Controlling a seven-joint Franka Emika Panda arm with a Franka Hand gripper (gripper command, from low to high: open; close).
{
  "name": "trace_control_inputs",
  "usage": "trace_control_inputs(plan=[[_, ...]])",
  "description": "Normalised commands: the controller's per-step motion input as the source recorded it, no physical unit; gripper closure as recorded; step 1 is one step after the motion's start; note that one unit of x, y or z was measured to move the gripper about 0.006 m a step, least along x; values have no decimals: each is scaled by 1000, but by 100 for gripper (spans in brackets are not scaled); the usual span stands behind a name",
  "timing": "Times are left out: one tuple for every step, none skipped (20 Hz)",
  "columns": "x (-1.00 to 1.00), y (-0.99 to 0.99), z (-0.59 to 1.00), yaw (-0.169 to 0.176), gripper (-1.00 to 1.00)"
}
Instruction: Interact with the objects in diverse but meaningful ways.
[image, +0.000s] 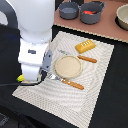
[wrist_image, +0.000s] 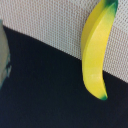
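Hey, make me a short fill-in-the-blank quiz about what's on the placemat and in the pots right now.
1. The round plate on the placemat has a tan color and sits between a knife and a ____.
2. The bread loaf lies beside the ____ handled knife.
3. One grey pot holds something ____ in color.
4. In the wrist view, the banana has ____ tips.

Missing words: fork; orange; red; green
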Motion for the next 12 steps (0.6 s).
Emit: trace_control_inputs(plan=[[-554, -309, -406, 57, -100], [-543, -283, -411, 50, -100], [-537, -286, -414, 41, -100], [-520, -280, -429, 38, -100], [-526, -263, -414, 32, -100], [-560, -260, -394, 27, -100], [-631, -254, -311, 21, -100], [-614, -186, -171, 21, -100], [-640, -143, -63, 23, -100], [-663, -131, -23, 14, -100], [-666, -111, 0, 11, -100], [-680, -100, 0, 9, -100]])
